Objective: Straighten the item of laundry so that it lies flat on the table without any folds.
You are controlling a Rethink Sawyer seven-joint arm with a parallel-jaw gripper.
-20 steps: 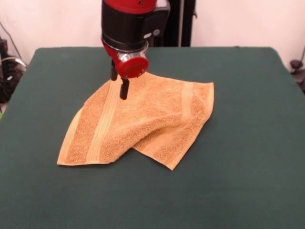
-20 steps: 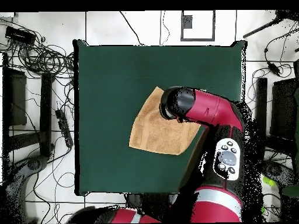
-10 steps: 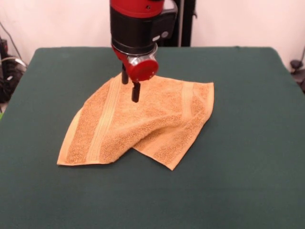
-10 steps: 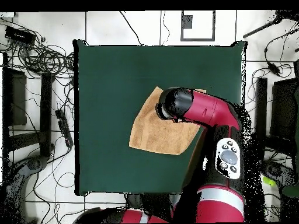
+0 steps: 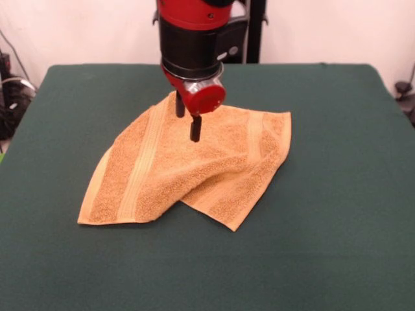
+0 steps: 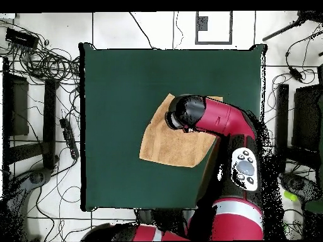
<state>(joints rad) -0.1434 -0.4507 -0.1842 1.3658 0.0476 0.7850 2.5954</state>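
The item of laundry (image 5: pixel 194 168), an orange-tan towel, lies rumpled on the green table (image 5: pixel 324 194). Its near right part is folded over, leaving a raised crease through the middle. One paler band (image 5: pixel 144 162) runs along the left side and another (image 5: pixel 254 137) sits near the right edge. My gripper (image 5: pixel 187 119) hangs just above the towel's far middle, open, its two black fingers apart with nothing between them. In the overhead view the arm's wrist (image 6: pixel 183 113) covers the gripper and part of the towel (image 6: pixel 167 145) on the table (image 6: pixel 126 94).
Cables (image 6: pixel 44 60) and dark equipment (image 6: pixel 16 104) lie on the tiled floor around the table. The towel sits near the middle of the table.
The gripper has moved rightward in the front view, from over the left band to over the towel's far middle. The towel's shape has not changed.
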